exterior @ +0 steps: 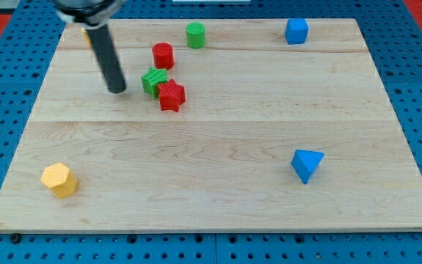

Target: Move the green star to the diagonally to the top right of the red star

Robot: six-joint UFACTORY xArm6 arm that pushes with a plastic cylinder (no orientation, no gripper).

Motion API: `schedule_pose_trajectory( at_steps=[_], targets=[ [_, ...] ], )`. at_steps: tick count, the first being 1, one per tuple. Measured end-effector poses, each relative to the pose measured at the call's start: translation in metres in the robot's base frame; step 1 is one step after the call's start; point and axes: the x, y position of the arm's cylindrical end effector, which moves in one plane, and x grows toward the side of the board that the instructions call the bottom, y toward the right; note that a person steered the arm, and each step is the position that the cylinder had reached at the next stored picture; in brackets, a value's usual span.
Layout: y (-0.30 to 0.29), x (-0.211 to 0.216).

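While the rod is reaching over the view's upper left of the table point(211, 191), its tool, a plain tip point(117, 90) with nothing to open and nothing in its hold, is moving just to the view's left of the green star point(153, 80), apart from it by a small gap. The green star is sitting pressed against the red star point(172, 96), on that star's upper left, with a red cylinder point(163, 55) just above them. Judging from this, the approach step is in hand and the push is not yet done. The next move is probably calling for the tip to be steering the green star up and around the red star, toward the view's right, without dragging the red star along.
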Motion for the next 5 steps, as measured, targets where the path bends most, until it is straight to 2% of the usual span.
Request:
schedule_pose_trajectory(
  at_steps=[3, 4, 5],
  targets=[
    [0.088, -0.017],
    [0.144, -0.038],
    [0.146, -0.064]
  ],
)
